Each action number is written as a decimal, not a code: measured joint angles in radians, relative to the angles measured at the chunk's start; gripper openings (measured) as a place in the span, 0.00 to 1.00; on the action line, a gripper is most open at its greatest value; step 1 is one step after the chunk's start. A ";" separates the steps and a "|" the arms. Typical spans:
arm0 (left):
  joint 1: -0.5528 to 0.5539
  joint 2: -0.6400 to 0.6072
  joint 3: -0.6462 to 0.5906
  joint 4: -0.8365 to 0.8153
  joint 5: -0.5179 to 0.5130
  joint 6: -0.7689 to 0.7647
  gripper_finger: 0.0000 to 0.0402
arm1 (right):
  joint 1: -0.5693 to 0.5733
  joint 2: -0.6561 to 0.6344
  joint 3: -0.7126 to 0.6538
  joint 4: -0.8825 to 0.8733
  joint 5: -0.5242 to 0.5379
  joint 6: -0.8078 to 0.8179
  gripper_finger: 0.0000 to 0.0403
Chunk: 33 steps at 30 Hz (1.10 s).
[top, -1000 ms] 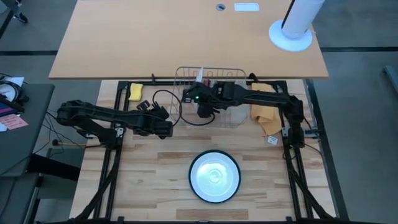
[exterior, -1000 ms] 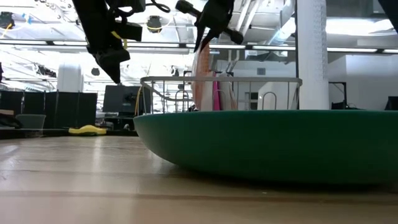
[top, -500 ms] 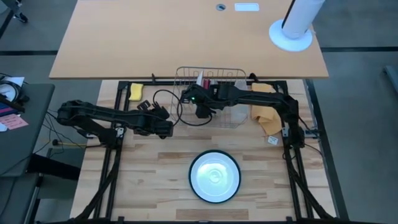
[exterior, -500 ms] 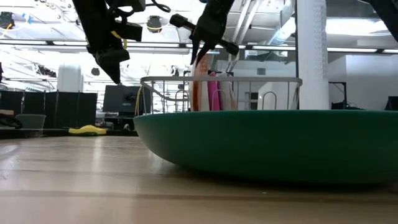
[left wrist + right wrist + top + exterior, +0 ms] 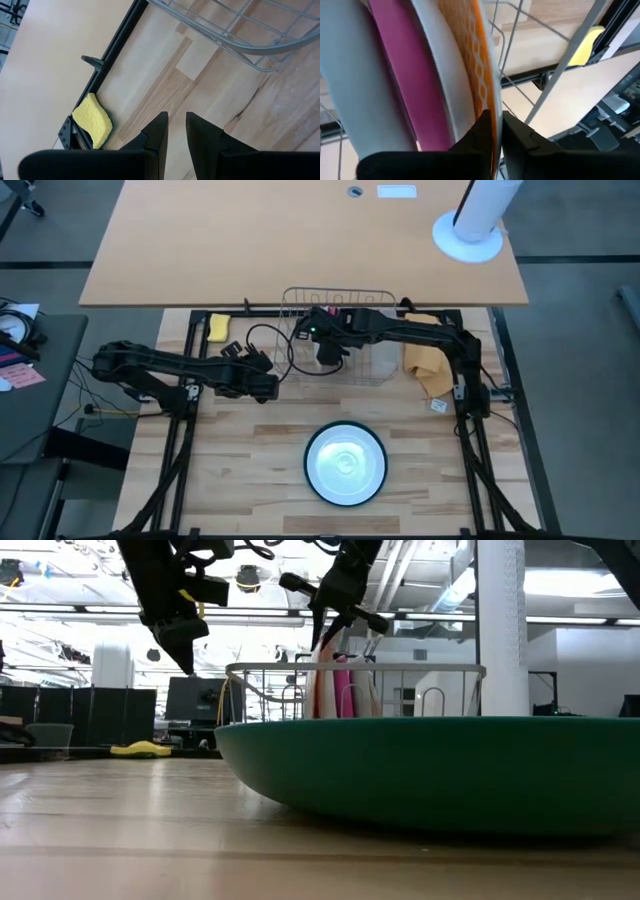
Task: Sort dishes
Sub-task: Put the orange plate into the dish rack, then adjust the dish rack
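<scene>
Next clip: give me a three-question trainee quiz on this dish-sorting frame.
1. True or false: the right gripper is shut on the orange-patterned plate standing in the wire rack.
2. Which plate lies on the table? A magenta, B dark green, C pale grey.
3. Fill in: beyond the left gripper lies a yellow ____.

Key: 1 true. 2 B, the dark green plate. 3 sponge.
</scene>
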 joint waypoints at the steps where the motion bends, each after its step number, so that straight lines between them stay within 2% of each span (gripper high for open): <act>1: 0.000 0.000 0.000 0.000 0.000 0.000 0.16 | -0.001 0.000 0.000 0.001 0.000 0.001 0.09; 15: 0.000 0.000 0.000 0.000 -0.001 0.001 0.16 | -0.004 -0.003 0.001 0.017 0.002 0.097 0.11; 19: 0.000 0.000 0.000 0.000 -0.004 0.005 0.16 | 0.018 -0.010 0.010 0.011 0.052 0.099 0.16; 24: 0.000 0.000 0.000 0.000 -0.004 0.005 0.16 | 0.060 -0.010 0.077 -0.003 0.186 0.144 0.26; 29: -0.004 0.000 0.000 0.000 -0.003 0.013 0.16 | 0.131 -0.010 0.229 -0.135 0.261 0.319 0.35; 33: -0.010 0.000 0.000 0.000 0.000 0.019 0.16 | 0.206 -0.011 0.382 -0.360 0.265 0.627 0.39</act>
